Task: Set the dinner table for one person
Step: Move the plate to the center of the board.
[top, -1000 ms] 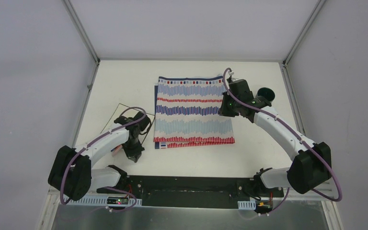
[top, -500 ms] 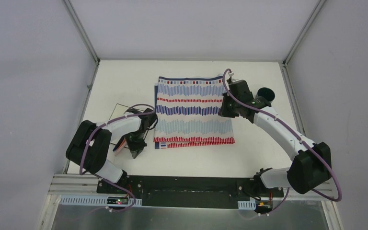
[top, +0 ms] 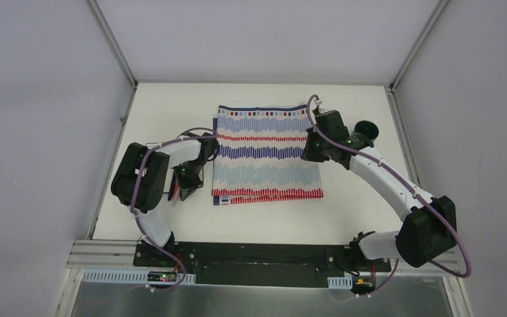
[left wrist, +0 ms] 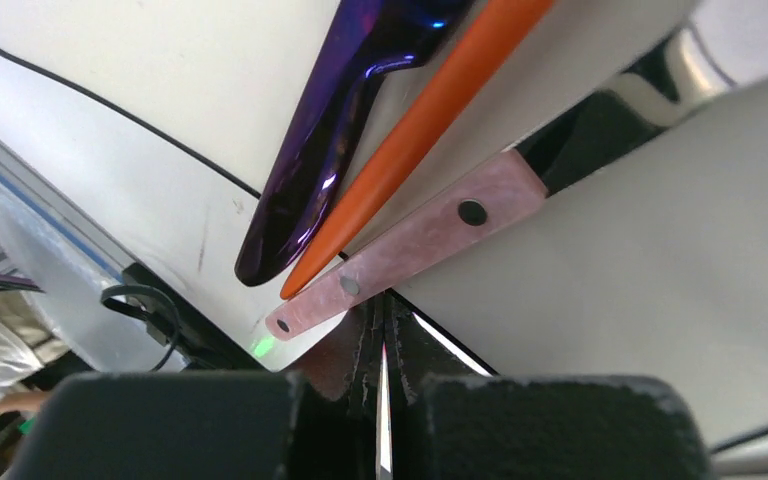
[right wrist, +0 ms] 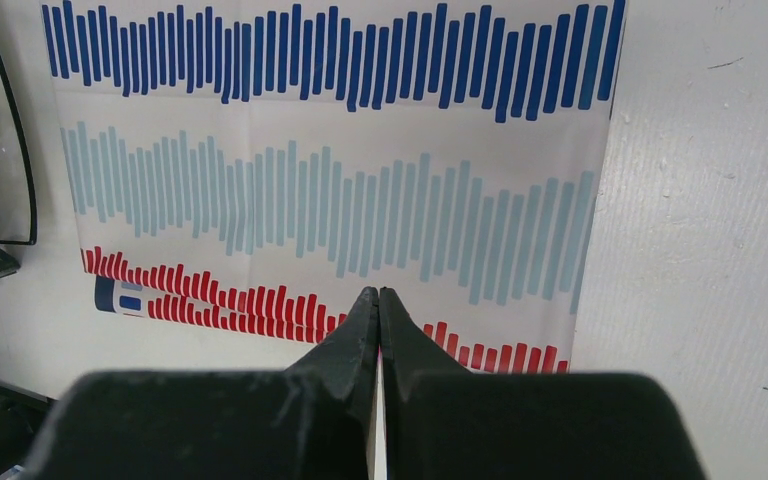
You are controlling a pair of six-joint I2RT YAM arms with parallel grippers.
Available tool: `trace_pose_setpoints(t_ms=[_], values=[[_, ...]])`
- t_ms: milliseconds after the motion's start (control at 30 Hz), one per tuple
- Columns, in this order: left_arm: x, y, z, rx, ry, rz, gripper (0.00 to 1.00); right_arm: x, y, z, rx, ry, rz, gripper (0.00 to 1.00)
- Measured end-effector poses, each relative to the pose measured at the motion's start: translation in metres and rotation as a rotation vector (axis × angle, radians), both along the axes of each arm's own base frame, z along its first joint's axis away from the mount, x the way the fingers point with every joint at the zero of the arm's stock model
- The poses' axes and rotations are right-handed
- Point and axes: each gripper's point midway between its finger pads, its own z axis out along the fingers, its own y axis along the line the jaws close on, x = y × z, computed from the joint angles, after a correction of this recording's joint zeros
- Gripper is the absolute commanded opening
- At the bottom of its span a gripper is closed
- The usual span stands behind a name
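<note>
Fingers (left wrist: 190, 425) of left gripper (left wrist: 382, 335) pressed together, tips at the white edge beside the cutlery. Cannot tell whether they nip that edge or only touch it. Right gripper (right wrist: 378, 305) closed too, nothing in it, poised over lower middle of wrist view above the red stripes.

- Dinner table (top: 171, 112): matte white top filling the middle of the overhead view, grey rails round it.
- Striped cloth (top: 264, 155): flat, centre of frame, right gripper at its right edge.
- Plate (left wrist: 140, 80): white, thin black rim, upper left of left wrist view; in the overhead view mostly hidden under the left arm, just left of the cloth.
- Dark cup (top: 368, 129): upper right, off the cloth.
- Cutlery: purple piece (left wrist: 330, 150), orange handle (left wrist: 430, 110), pink riveted handle (left wrist: 420, 240), fanned together.

Judgement: plate is being turned beside the cloth. Best done level and slow, so cutlery does not slide off, with the right gripper pinning the cloth against bunching.
</note>
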Motion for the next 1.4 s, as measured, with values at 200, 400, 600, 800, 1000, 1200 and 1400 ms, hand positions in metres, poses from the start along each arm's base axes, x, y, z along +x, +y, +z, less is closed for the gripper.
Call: trace_pose_setpoints(t_ms=[200, 400, 600, 800, 1000, 1200, 1400], values=[[0.01, 0.017, 0.0, 0.03, 0.025, 0.006, 0.0, 0.0, -0.001, 0.0, -0.003, -0.001, -0.002, 0.0], [0.017, 0.02, -0.003, 0.036, 0.065, -0.019, 0.0, 0.0, -0.001, 0.0, -0.002, -0.001, -0.002, 0.0], [0.044, 0.023, -0.004, 0.026, 0.095, -0.03, 0.0, 0.0, 0.0, 0.0, -0.002, -0.001, -0.002, 0.0], [0.079, 0.028, -0.003, 0.014, 0.079, -0.029, 0.0, 0.0, 0.0, 0.0, -0.002, -0.001, -0.002, 0.0], [0.101, 0.026, -0.001, 0.002, 0.051, -0.035, 0.0, 0.0, -0.001, 0.0, -0.003, -0.001, -0.002, 0.0], [0.104, 0.018, 0.002, -0.033, 0.035, -0.047, 0.0, 0.0, 0.0, 0.0, -0.002, -0.001, -0.002, 0.0], [0.127, -0.028, 0.072, -0.137, -0.207, -0.125, 0.07, 0.0, 0.0, 0.0, -0.002, -0.001, -0.001, 0.11]])
